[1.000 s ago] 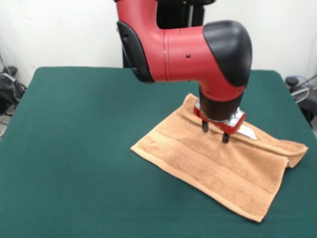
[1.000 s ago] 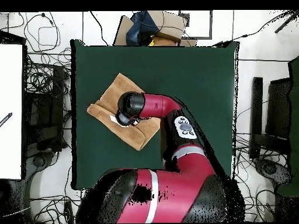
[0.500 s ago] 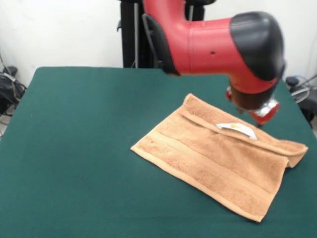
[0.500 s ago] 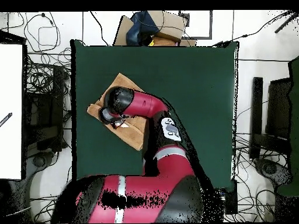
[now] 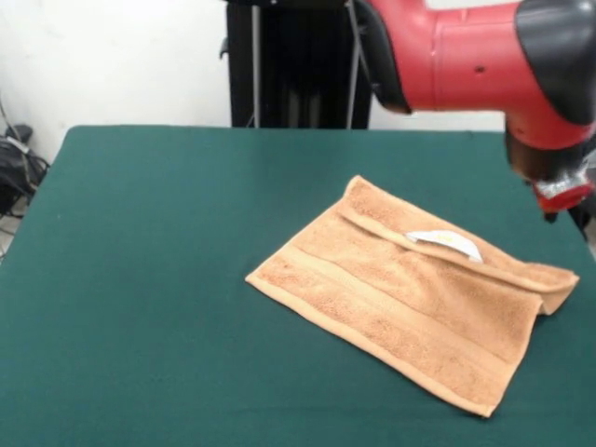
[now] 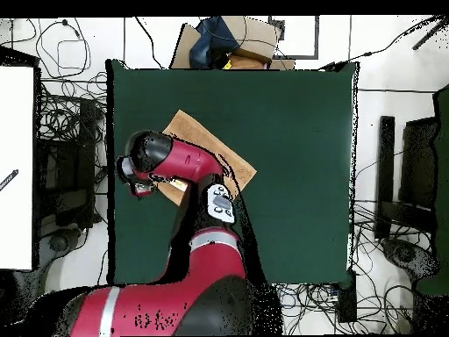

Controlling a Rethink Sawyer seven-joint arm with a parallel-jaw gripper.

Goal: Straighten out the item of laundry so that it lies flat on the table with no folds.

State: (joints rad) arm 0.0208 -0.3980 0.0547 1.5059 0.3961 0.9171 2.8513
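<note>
The item of laundry (image 5: 400, 298), a light orange-brown towel, lies on the green table (image 5: 140, 279) right of centre. Its far edge is folded over towards me as a long flap, with a small white label (image 5: 445, 242) lying on it. The right corner (image 5: 556, 282) is doubled up. My gripper (image 5: 562, 200) hangs at the right edge of the front view, above and beyond that corner, apart from the towel. In the overhead view the arm covers much of the towel (image 6: 206, 140), and the gripper (image 6: 138, 184) sits near the table's left edge.
Cardboard and a dark blue object (image 6: 232, 39) lie beyond the table's top edge in the overhead view. Cables (image 6: 74, 132) crowd the floor on the left, beside a white board (image 6: 17, 167). More cables (image 5: 19, 158) show past the table's left corner in the front view.
My gripper has lifted off the towel near the label and swung right in the front view, past the towel's right end. The towel has not moved.
</note>
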